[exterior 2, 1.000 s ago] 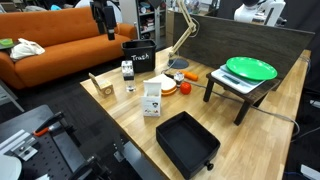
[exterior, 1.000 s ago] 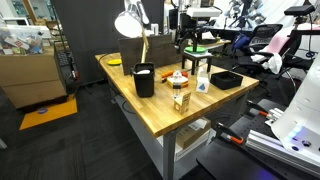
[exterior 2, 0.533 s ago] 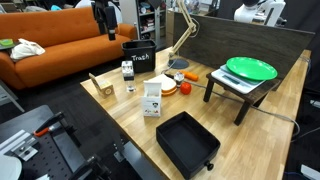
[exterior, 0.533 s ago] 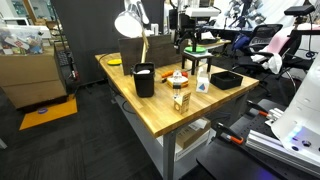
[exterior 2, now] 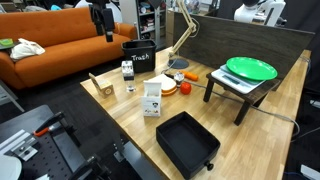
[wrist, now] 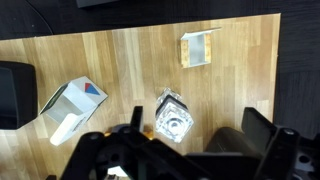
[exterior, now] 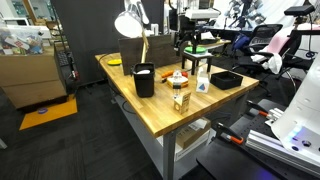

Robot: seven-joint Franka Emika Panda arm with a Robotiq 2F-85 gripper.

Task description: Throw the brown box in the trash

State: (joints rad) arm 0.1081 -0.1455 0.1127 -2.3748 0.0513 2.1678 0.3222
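Wooden tabletop [wrist: 120, 60] is seen from above; the brown box [wrist: 197, 48] stands upright on it near the edge, apart from the trash [exterior: 144, 82]. The end effector [wrist: 180, 145] is held over it, jaws spread wide.

Pincer [wrist: 190, 140]: all black, bulky, rounded linkage arms either side.

Lab/ofc space: workbench [exterior: 158, 112], sofa [exterior 2: 60, 55], desk chairs [exterior: 262, 45], boxes [exterior: 30, 78].

Three cameras, one table [exterior: 150, 115].
Both exterior views look across it from different sides, that by the tray [exterior 2: 187, 140] nearer; my wrist camera looks straight down. All share the box [wrist: 197, 48].
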